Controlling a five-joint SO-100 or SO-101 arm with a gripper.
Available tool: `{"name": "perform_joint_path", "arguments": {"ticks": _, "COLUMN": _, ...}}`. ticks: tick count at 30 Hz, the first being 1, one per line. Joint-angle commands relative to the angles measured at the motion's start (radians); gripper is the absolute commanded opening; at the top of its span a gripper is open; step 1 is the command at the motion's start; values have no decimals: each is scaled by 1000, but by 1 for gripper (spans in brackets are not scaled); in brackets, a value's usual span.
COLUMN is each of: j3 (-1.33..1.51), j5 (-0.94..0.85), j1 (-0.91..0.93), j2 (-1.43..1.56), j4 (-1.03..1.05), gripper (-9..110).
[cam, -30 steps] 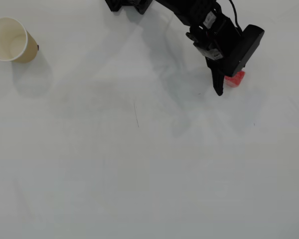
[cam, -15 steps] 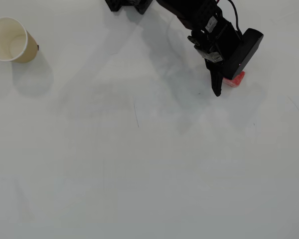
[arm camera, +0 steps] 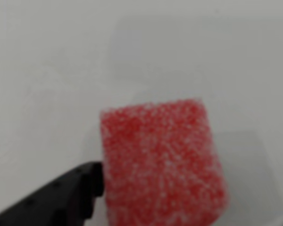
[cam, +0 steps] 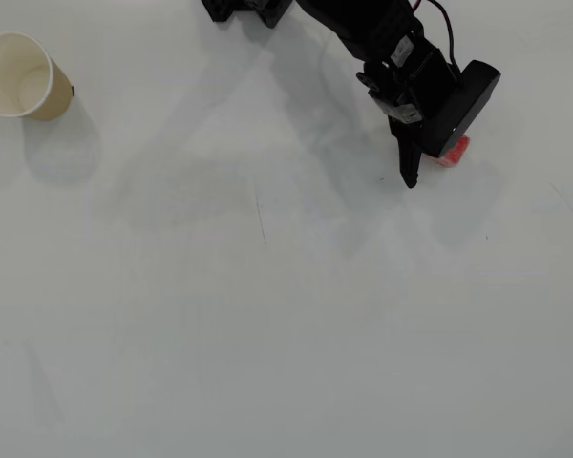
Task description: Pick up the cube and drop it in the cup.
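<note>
Cube (arm camera: 162, 162) looks like sponge or foam: speckled red, whitish grain, so my guess is light, soft, squashes a bit under pressure, grippy rather than slick. Not fragile. Best hold is across two opposite flat side faces, mid-height, square on; a corner pinch would likely let it twist out.

In the overhead view the cube (cam: 454, 151) sits on the tabletop (cam: 286, 315) at upper right, mostly hidden under the black wrist block, only a red edge showing. Cup (cam: 21, 76) is far off at upper left, well apart from the arm, tilted or seen at an angle so its tan side shows, inside looks empty.

Arm reaches in from the top edge, angled down and to the right, wrist pitched down over the cube. One black finger (cam: 410, 164) sticks out just left of the cube in the overhead view. Pincer (cam: 432, 160) straddles or sits beside it, hard to say which.

Wrist view: one dark fingertip (arm camera: 82, 186) touches or nearly touches the cube's left face low down. The pincer is slack, not clenched on the cube. The cube is not lifted off the tabletop.
</note>
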Motion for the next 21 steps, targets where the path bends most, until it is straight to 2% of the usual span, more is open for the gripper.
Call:
{"name": "perform_joint_path", "arguments": {"ticks": 1, "j3": -44, "j5": -8, "j1": 18, "j2": 28, "j4": -35, "gripper": 39}}
{"name": "perform_joint_path", "arguments": {"ticks": 21, "j3": -18, "j5": -3, "j1": 31, "j2": 28, "j4": -29, "gripper": 39}}
